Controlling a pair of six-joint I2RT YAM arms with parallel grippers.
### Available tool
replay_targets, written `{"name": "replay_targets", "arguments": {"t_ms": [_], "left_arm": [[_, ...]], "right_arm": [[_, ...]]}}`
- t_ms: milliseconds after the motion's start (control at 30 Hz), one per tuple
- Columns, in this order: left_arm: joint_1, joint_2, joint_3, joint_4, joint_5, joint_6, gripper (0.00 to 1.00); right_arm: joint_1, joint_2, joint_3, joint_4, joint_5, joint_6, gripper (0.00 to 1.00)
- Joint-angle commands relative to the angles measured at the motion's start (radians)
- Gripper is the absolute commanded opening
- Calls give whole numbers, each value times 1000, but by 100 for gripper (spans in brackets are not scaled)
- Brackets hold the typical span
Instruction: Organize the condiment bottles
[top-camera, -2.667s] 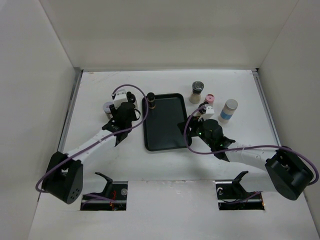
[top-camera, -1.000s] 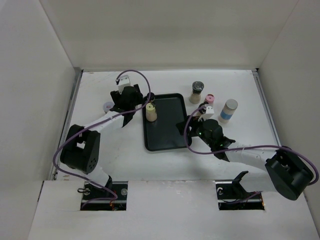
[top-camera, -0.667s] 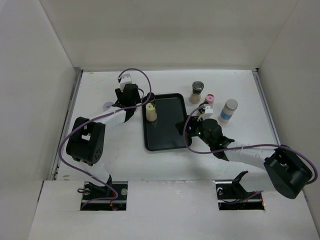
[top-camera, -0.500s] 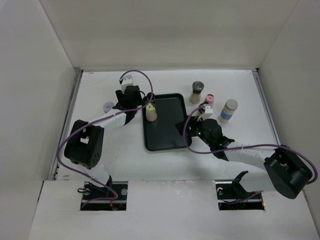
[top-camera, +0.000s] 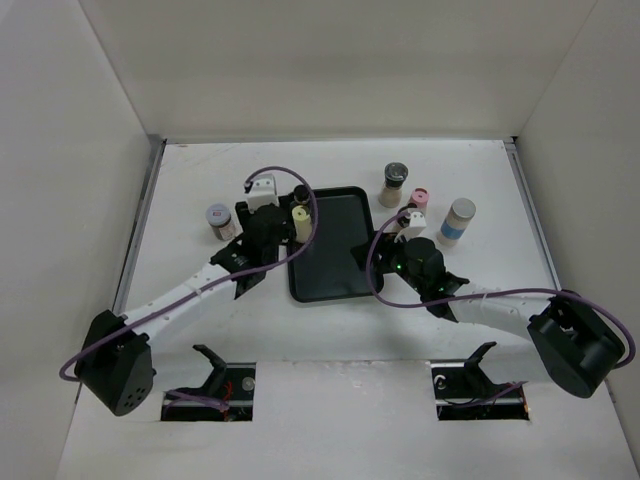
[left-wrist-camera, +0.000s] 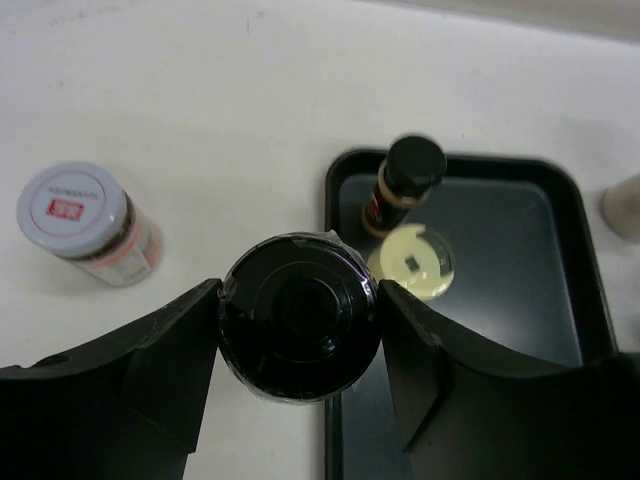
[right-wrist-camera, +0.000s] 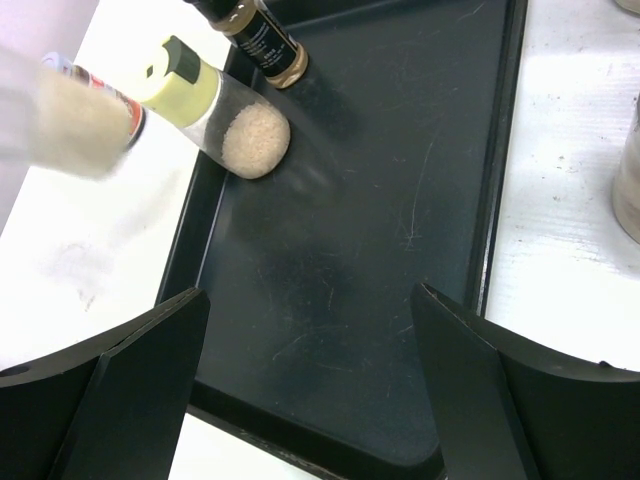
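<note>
Left wrist — claw grips bottle at tray edge.

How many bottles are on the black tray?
2: a yellow-capped bottle and a black-capped bottle behind it, in the tray's far left corner. The left hand grips a third bottle.

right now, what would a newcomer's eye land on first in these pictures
The black tray in the middle draws the eye, with a yellow-capped bottle and a dark-capped bottle standing in its far left corner. At its left edge the left gripper grips a black-capped bottle from the side. Right of the tray four more stand on the table, a pink-capped bottle in the middle.
</note>
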Motion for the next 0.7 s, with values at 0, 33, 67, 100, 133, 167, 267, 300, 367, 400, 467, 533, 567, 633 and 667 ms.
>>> {"name": "replay_targets", "arguments": {"t_ms": [0, 33, 67, 100, 133, 167, 267, 300, 367, 400, 467, 533, 567, 633, 667], "left_arm": [[-80, -7, -25, -14, -23, -54, 32], [-95, 7, -21, -3, -20, -63, 32], [-109, 22, -11, 7, -14, -70, 32], [-123, 36, -1, 18, -3, -73, 32], [-135, 45, 7, 29, 3, -74, 32], [-149, 53, 10, 43, 0, -74, 32], [-150, 79, 12, 83, 12, -76, 33], [-149, 90, 16, 90, 23, -76, 33], [-156, 119, 25, 103, 38, -79, 33], [-160, 136, 25, 112, 44, -80, 33], [-166, 171, 30, 126, 56, -85, 34], [-166, 199, 26, 146, 58, -90, 34], [-167, 211, 16, 164, 55, -91, 35], [-163, 235, 6, 198, 60, -99, 37], [-163, 245, 4, 205, 63, -102, 38]], "right_arm": [[3, -30, 20, 61, 0, 3, 88], [3, -32, 19, 66, 3, 0, 88], [3, -32, 16, 66, 9, 2, 88], [2, -27, 16, 67, 9, 5, 88], [-1, -23, 17, 61, 3, 9, 88], [2, -23, 20, 57, 2, 9, 88], [3, -36, 17, 60, 11, -1, 88], [3, -36, 16, 61, 11, 3, 88], [-1, -33, 17, 54, 5, 8, 88], [2, -38, 17, 52, 8, 5, 88], [2, -49, 13, 58, 12, 2, 88], [-3, -42, 11, 57, 6, 9, 88], [-4, -41, 14, 52, 5, 9, 88], [0, -44, 16, 52, 11, 3, 88], [2, -46, 14, 58, 12, 2, 88]]}}
